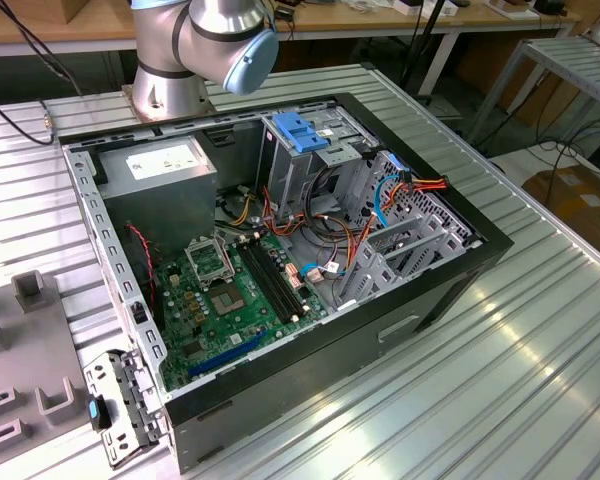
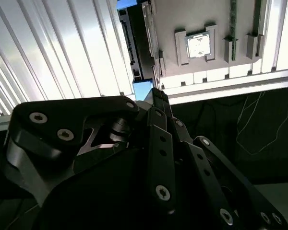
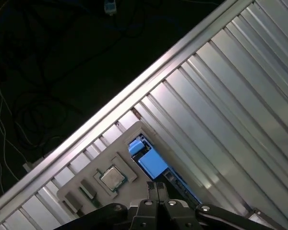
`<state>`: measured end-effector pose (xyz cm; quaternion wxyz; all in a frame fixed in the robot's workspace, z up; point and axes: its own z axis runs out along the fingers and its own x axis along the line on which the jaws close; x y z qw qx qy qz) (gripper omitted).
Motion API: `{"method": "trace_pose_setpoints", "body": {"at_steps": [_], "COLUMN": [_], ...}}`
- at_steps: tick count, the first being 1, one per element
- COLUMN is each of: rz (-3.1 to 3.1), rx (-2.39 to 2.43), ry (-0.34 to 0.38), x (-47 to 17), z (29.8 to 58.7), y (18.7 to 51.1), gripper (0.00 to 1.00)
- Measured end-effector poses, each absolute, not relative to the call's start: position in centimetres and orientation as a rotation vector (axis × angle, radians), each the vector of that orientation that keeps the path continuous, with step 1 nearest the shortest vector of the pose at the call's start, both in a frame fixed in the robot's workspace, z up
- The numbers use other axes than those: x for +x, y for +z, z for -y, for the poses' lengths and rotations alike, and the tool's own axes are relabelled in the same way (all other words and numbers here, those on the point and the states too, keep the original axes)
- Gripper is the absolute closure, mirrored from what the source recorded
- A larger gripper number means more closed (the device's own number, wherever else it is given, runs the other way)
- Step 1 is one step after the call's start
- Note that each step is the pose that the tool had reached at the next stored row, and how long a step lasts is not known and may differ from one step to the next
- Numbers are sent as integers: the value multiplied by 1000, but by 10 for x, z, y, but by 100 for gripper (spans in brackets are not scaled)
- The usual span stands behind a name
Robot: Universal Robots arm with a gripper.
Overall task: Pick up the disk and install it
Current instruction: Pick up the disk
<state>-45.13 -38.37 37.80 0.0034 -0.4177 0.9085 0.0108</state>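
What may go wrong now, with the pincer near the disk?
The disk sits at the tray's edge beside the chip; a pincer coming down off-centre might clip the blue rail or nudge the chip. Loose cables crowd the case around the drive cage, so the disk might snag there.

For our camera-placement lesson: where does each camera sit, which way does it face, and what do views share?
Exterior view: off the arm, high, looking down into the open case; the arm stands beyond it.
First wrist view: on the arm, facing down past the gripper at the disk by the tray.
Second wrist view: on the arm, behind the gripper's links, facing that tray.
Both wrist views share gripper, disk, tray.
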Motion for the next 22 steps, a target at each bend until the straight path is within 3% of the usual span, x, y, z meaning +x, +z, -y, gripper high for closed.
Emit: {"method": "trace_pose_setpoints", "body": {"at_steps": [22], "rz": [-2715], "rx": [-1565], "ry": [32], "x": [-451], "z": [384], "y": [377], "gripper": [89]}}
